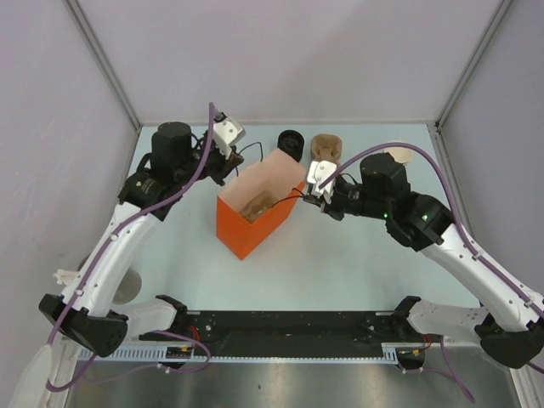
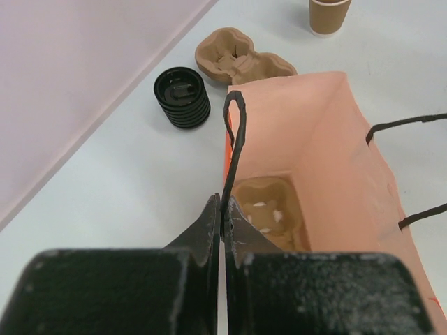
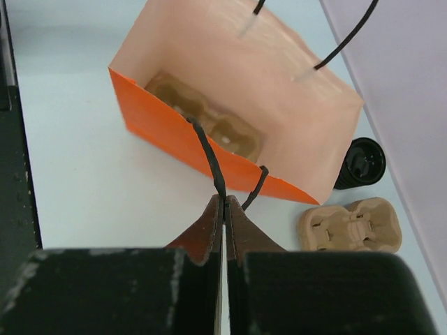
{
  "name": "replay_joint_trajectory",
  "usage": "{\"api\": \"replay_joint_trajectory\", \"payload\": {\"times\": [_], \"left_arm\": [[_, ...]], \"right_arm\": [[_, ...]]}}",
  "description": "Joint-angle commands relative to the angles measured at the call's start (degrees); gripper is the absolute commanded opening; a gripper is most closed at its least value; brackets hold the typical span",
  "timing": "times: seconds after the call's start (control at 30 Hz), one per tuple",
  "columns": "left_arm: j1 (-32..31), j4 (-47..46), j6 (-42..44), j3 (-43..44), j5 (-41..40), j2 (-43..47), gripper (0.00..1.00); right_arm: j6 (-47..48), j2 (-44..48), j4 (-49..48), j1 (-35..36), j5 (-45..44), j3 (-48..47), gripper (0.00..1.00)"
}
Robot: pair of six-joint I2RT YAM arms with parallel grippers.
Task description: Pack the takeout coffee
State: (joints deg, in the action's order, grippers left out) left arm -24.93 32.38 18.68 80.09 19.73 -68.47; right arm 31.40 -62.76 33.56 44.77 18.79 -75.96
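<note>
The pale counter (image 1: pixel 340 263) carries everything. At its middle stands the orange bag (image 1: pixel 246 234), upright and open at the top, paler on the inside, set at a slant across the counter.

On the floor of the bag lies a brown carrier (image 2: pixel 269 213), its cup wells facing up. I see nothing else in the bag.

A second carrier (image 1: pixel 325 148) lies on the counter just beyond the bag's far end, wells up, close to that end; I cannot tell whether they touch.

The black lids (image 1: pixel 291 143) stand in a short stack just beside that second carrier, also beyond the bag's far end and apart from it.

The cup (image 2: pixel 330 17) stands upright on the counter farther beyond the bag than the second carrier, off toward my right arm's side. It is tan outside, pale inside, with no lid on it. I cannot tell whether more cups are nested in it. It is not in the bag.

Two thin black handles rise from the bag's long sides. My left tool (image 2: pixel 221 213) is clamped on the left handle (image 2: pixel 237 132), fingers pressed together with the cord between them, above the bag's left rim. My right tool (image 3: pixel 224 209) is clamped the same way on the right handle (image 3: pixel 209 157), above the bag's right rim. The right cord runs taut from the bag to my fingers; the left cord is slack, arching up and bending down to the bag.
</note>
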Motion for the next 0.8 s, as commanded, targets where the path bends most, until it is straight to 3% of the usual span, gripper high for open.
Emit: {"api": "replay_joint_trajectory", "payload": {"times": [0.0, 0.33, 0.77], "left_arm": [[0.4, -1.8, 1.5, 3.2, 1.6, 3.8, 0.0], [0.2, -0.7, 4.4, 0.4, 6.8, 6.5, 0.0], [-5.2, 5.3, 10.1, -2.2, 12.6, 8.2, 0.0]], "right_arm": [[1.7, 3.5, 1.5, -1.1, 3.8, 1.3, 0.0], [8.9, 4.3, 12.4, -1.5, 9.3, 6.3, 0.0], [10.2, 8.9, 13.1, 4.6, 2.7, 21.2, 0.0]]}}
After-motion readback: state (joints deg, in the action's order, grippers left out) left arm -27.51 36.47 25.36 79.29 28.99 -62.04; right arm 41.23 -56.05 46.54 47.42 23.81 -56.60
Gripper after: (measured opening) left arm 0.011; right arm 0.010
